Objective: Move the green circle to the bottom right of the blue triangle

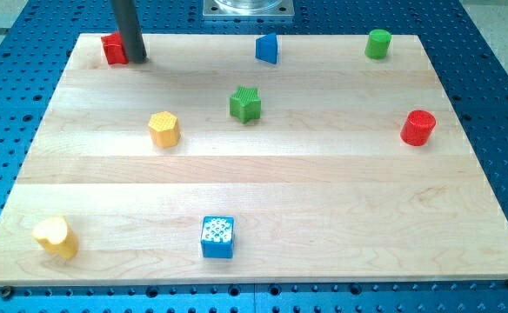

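Note:
The green circle (377, 43) is a short green cylinder near the board's top right corner. The blue triangle (267, 49) stands at the top middle, well to the left of the green circle. My rod comes down at the top left and my tip (136, 60) rests on the board just right of a red block (114, 49), touching or nearly touching it. My tip is far to the left of both the blue triangle and the green circle.
A green star (245, 104) sits below the blue triangle. A yellow hexagon (163, 129) is left of centre, a red cylinder (418, 128) at the right, a yellow heart (56, 237) at the bottom left, a blue cube (217, 236) at the bottom middle. The wooden board (324, 200) lies on a blue perforated table.

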`<state>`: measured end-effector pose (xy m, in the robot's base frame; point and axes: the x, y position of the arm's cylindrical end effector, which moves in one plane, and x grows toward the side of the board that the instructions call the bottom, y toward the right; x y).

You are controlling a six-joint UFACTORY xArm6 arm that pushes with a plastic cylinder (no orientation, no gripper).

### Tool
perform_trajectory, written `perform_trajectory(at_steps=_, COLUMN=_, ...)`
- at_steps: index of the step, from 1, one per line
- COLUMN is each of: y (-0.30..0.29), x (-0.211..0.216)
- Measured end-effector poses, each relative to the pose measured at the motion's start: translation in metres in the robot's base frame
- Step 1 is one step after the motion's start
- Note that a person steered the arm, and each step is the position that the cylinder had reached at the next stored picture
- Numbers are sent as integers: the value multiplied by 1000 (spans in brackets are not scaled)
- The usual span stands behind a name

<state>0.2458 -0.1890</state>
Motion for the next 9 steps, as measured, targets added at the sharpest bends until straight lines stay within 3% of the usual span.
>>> perform_trajectory(at_steps=2, y=18, x=25)
perform_trajectory(at_steps=4, y=182, x=65)
perform_trajectory(at_steps=5, y=222, x=78)
perform_trajectory(at_steps=6, y=323, x=89)
perform_trajectory(at_steps=7, y=449, x=64)
perform_trajectory(at_steps=8, y=521, x=-5)
perform_trajectory(at_steps=9, y=509, x=-25)
